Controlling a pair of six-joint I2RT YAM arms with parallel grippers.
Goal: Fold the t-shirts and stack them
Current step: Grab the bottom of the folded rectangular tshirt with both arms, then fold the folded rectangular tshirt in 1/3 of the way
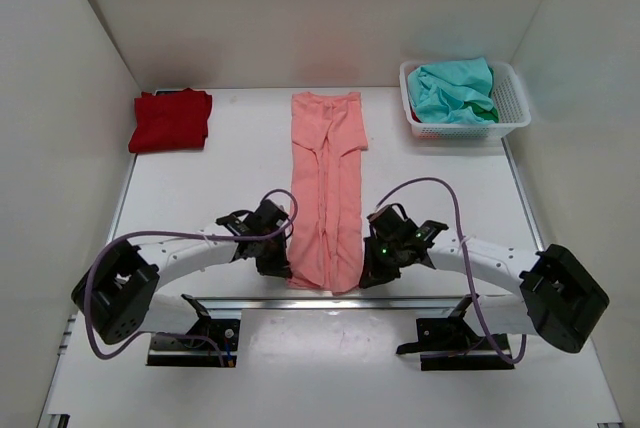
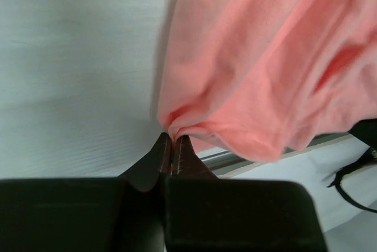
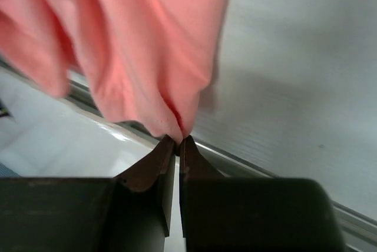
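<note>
— Which step is this?
— The lengthwise-folded salmon-pink cloth t-shirt point(image 1: 326, 188), lying left of the white plastic lattice basket point(image 1: 515, 113), is getting its crosswise fold. The left gripper point(image 2: 172, 146) and right gripper point(image 3: 178, 145) each pinch a hem corner at the end farther from the basket.
— Next?
— Likely lift both corners evenly and carry them to the collar.

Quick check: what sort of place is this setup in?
Probably a lab test cell rather than a home: bare white walls box in the white table, and a metal rail runs along its near edge.
</note>
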